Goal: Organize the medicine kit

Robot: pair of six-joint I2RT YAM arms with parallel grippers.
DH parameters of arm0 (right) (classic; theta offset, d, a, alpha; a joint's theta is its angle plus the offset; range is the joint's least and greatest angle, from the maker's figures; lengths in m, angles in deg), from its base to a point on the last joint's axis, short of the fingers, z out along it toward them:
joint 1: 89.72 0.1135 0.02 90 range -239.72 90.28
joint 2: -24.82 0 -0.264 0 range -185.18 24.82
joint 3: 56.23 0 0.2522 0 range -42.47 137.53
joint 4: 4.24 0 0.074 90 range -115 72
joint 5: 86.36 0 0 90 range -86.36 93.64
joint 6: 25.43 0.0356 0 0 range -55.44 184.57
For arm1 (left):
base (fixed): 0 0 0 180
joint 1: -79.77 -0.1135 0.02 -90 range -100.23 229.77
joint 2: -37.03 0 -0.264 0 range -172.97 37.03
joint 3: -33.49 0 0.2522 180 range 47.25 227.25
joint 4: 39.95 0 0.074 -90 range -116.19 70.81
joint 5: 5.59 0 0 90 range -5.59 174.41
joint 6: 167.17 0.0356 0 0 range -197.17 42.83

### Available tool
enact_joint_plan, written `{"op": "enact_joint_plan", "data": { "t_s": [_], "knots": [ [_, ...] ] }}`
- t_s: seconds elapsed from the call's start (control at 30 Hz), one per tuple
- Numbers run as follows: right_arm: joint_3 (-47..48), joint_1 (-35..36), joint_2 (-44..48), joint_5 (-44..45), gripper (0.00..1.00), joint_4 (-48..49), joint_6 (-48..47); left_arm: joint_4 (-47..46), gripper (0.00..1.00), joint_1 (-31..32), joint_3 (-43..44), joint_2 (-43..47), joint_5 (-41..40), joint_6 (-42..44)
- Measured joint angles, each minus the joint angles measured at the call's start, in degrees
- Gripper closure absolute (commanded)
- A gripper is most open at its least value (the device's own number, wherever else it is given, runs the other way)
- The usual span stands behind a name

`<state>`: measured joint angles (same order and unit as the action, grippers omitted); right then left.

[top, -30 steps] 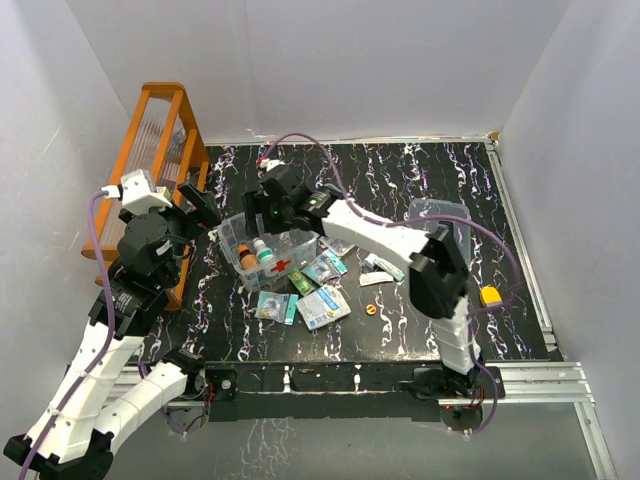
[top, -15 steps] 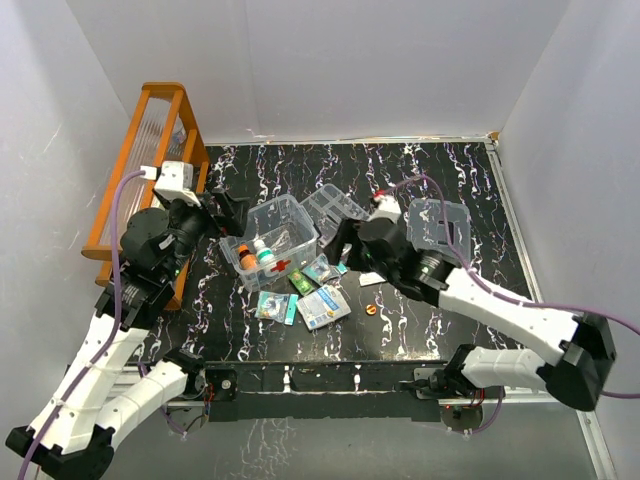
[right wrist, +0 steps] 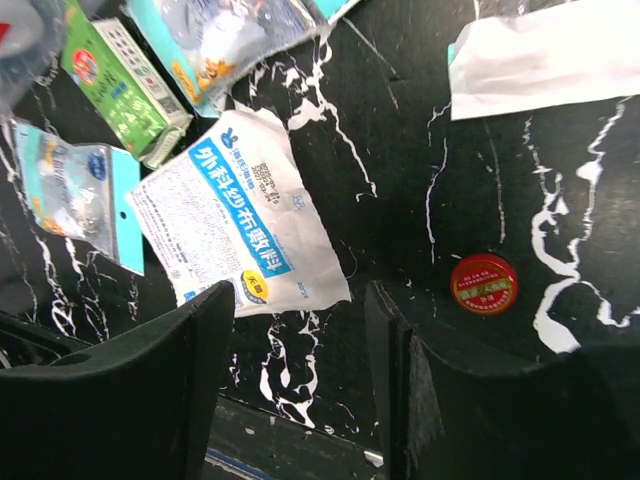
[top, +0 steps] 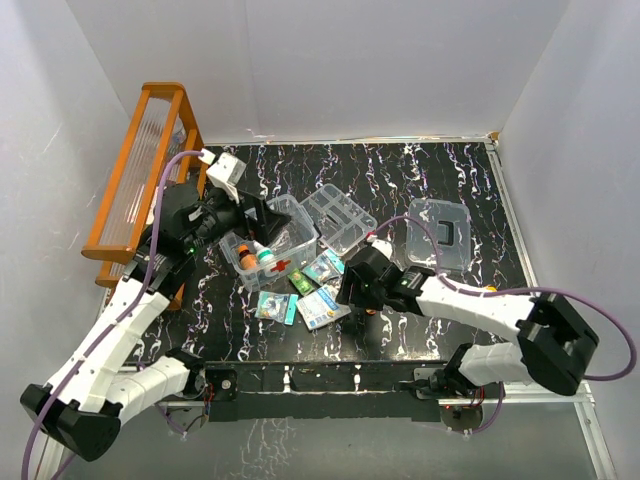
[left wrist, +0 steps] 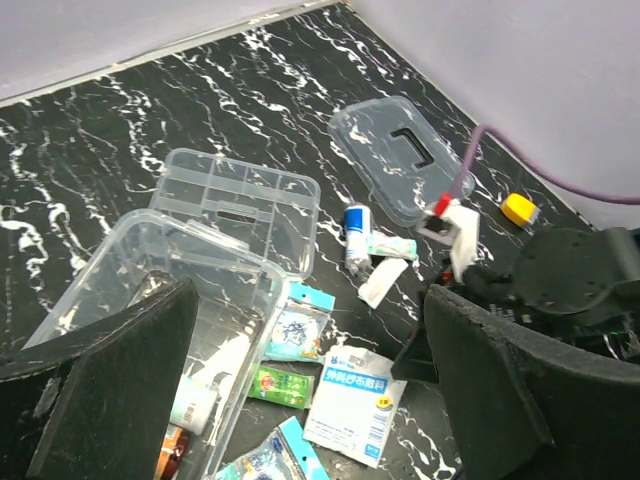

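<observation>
1. The clear rectangular plastic box with the red cross [top: 295,225] is sitting centre-left on the black marbled table [top: 420,170], with small bottles [top: 256,255] inside. Its clear divided tray [top: 340,213] is lying just beside its right rear corner, and the clear lid with dark handle [top: 430,215] well apart to the right.
2. Your right gripper [right wrist: 300,300], fingers spread and holding nothing, is hovering low over the loose packets near the box's front. The white sachet with blue label [right wrist: 235,220] is lying up-left of the gap, its long axis slanting across the fingers.
3. A small red round cap [right wrist: 483,283] is sitting beside the right finger, and a green carton [right wrist: 120,85] is lying between sachet and box.
4. Your left gripper [left wrist: 310,300], likewise spread and empty, is hanging over the box, farther from the sachet.
</observation>
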<state>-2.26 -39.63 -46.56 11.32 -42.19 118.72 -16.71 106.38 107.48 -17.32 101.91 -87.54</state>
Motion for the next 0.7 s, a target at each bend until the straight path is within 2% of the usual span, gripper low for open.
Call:
{"op": "enact_joint_plan", "data": {
  "t_s": [0.17, 0.37, 0.43, 0.57, 0.7],
  "knots": [
    [0.0, -0.7, -5.5, -3.9, 0.55, 2.4, -1.4, -0.1, 0.04, 0.0, 0.0, -1.2, 3.4, -0.3],
    [-1.1, -2.5, -7.9, -8.1, 0.55, 6.2, -3.3, -0.2, 0.04, 0.0, 0.0, -1.7, 5.2, -0.3],
    [-1.9, -3.0, -8.6, -9.4, 0.58, 7.5, -4.4, -0.5, 0.04, 0.0, 0.0, -1.8, 5.8, -0.3],
    [-2.2, -4.4, -10.1, -12.0, 0.70, 9.3, -6.4, -1.0, 0.04, 0.0, 0.0, -2.6, 7.3, -0.2],
    [-2.3, -5.8, -10.8, -13.6, 0.93, 10.3, -7.4, -2.0, 0.05, 0.0, 0.0, -3.1, 9.6, -0.2]
  ]
}}
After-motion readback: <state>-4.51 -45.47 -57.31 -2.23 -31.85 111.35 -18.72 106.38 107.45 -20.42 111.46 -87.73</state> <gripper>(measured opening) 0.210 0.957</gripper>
